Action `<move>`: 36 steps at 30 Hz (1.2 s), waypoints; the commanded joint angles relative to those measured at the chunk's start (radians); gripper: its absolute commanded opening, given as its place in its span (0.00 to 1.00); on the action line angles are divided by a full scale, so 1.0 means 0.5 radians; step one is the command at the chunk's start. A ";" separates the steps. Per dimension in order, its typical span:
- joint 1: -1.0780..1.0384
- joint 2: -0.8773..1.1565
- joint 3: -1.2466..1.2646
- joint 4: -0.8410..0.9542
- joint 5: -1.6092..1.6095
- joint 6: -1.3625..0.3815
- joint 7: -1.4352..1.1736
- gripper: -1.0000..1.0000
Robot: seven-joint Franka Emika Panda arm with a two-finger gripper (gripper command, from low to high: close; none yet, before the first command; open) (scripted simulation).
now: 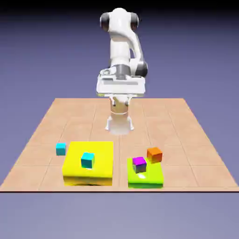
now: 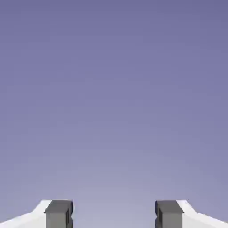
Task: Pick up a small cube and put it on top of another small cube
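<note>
Exterior view: magenta-topped cube sits on the green slab

In the exterior view, two flat slabs serve as stands in the lower part of the frame. The yellow slab, the larger one, lies left of the lower middle and carries the right-hand cyan cube on its top. The green slab, right of the lower middle, bears the magenta-topped cube near its upper left corner. The orange cube shows at the green slab's upper right edge; whether it rests on the slab or just behind it cannot be told. The left-hand cyan cube stands directly on the table, near the yellow slab's left side.

The count is four small cubes, two cyan, one magenta-topped and one orange, plus two slabs and one white arm, which rises in the upper middle of the frame.

Both cyan cubes are plain, with a bright top and darker sides; which of them is to be picked up cannot be told. The magenta-topped cube has a vivid upper face and dark purple-grey sides.

In the hand view, the gripper stands wide, one grey fingertip at the lower left and one at the lower right, with only blue-violet backdrop between and above them.
</note>
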 commanded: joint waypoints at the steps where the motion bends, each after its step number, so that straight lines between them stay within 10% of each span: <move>1: -0.037 0.057 0.004 0.006 0.087 0.033 -0.019 0.50; 29: -1.071 1.638 0.115 0.169 2.500 0.940 -0.557 0.50; 36: -1.350 1.942 0.249 0.223 1.978 1.120 -0.172 0.50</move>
